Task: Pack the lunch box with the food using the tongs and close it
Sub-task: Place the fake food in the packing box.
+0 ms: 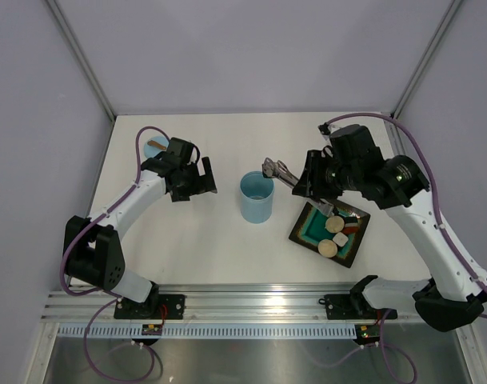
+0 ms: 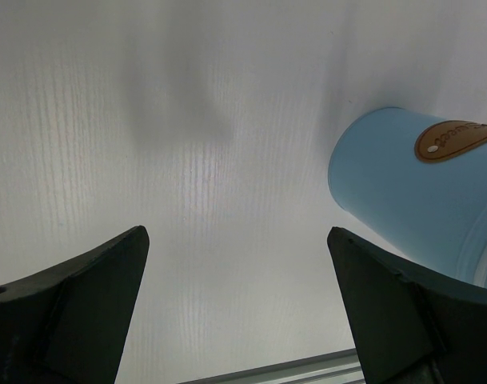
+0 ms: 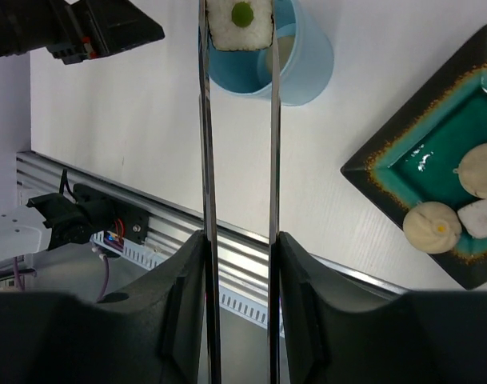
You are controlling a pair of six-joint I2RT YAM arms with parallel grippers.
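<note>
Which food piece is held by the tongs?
The white cube with a green centre, pinched over the lunch box; the buns lie on the plate.

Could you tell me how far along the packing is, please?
Done: the right gripper has the tongs. In hand: they pinch a white piece over the lunch box. Remaining: pieces on the plate, and the lid lying near the open left gripper.

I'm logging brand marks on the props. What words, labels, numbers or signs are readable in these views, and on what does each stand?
Brown oval label on the light blue lunch box: a line of pale lettering, too blurred to quote.
No other writing, number or sign can be read in any of the three views.
</note>
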